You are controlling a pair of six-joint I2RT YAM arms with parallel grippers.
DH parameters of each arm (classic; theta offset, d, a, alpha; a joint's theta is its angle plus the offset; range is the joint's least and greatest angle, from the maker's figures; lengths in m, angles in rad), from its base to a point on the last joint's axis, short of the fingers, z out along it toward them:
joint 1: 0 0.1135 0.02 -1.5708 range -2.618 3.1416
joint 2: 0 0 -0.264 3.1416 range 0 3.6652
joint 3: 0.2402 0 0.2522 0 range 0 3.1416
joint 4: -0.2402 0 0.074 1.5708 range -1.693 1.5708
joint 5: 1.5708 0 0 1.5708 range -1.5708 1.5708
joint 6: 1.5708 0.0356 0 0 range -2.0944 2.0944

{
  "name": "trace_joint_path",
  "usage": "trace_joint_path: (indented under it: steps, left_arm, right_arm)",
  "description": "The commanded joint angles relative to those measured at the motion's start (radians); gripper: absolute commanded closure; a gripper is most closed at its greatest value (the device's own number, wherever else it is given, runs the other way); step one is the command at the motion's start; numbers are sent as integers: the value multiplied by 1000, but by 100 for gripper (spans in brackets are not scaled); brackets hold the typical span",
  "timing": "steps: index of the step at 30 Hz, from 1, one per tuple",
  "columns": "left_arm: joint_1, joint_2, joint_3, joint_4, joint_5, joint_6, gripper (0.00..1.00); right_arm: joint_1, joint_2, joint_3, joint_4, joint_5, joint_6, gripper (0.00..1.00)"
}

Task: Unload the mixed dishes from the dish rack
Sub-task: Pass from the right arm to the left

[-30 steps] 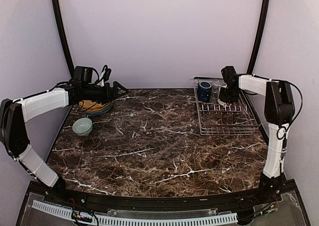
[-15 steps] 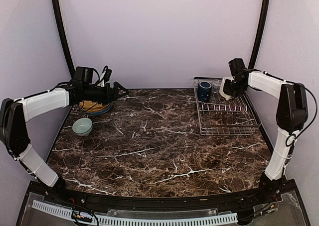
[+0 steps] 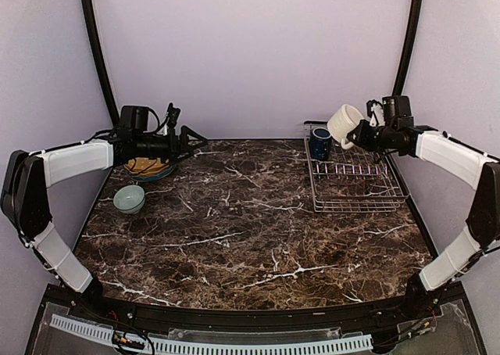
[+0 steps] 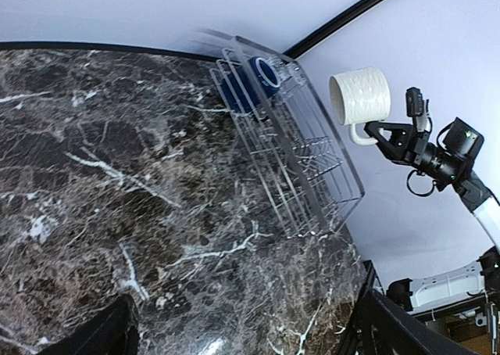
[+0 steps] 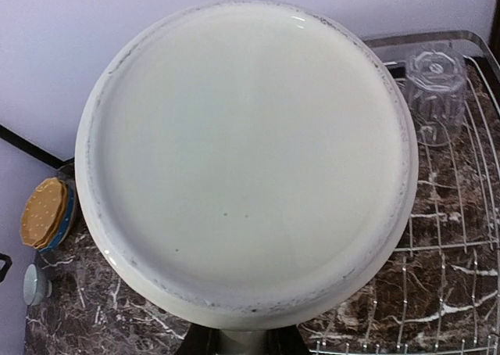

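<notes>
My right gripper (image 3: 362,136) is shut on the handle of the cream mug (image 3: 344,124) and holds it in the air above the far left part of the dish rack (image 3: 355,189). The mug's base (image 5: 242,159) fills the right wrist view. The dark navy mug (image 3: 319,143) stands in the rack's far left corner. The clear glass tumbler (image 5: 436,77) stands in the rack's far end. My left gripper (image 3: 187,141) is open and empty, just right of the yellow plates (image 3: 148,167) stacked on a blue plate. The pale greenish bowl (image 3: 129,199) sits in front of them.
The rack (image 4: 293,163), navy mug (image 4: 254,85) and lifted cream mug (image 4: 359,97) also show in the left wrist view. Purple walls close the back and both sides. Dark marble table (image 3: 242,222) lies between the plates and the rack.
My right gripper has risen out of the rack with the cream mug and swung it up. My left gripper has barely moved by the plates.
</notes>
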Motion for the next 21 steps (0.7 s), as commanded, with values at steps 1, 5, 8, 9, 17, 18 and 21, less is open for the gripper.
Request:
trace_joint_path:
  steps: [1, 5, 8, 9, 17, 18, 21]
  left_arm:
    - [1, 9, -43, 223, 167, -124, 2]
    - [-8, 25, -89, 421, 237, -248, 2]
    - [-30, 42, -114, 551, 271, -324, 2]
    - [-43, 45, -124, 605, 283, -354, 2]
    - [-86, 94, -188, 994, 318, -580, 3]
    - [-86, 98, -192, 1051, 321, -611, 3]
    - [-87, 97, -198, 1111, 326, -638, 5]
  right_arm:
    - [71, -102, -16, 303, -198, 1, 100]
    - [176, -118, -57, 440, -260, 70, 100]
    - [247, -95, -72, 541, -285, 149, 100]
    - [271, -82, -73, 576, -295, 172, 100]
    - [437, 94, -14, 792, -361, 322, 100]
    - [448, 115, -5, 805, -369, 334, 100]
    - [474, 170, 7, 864, -392, 389, 100]
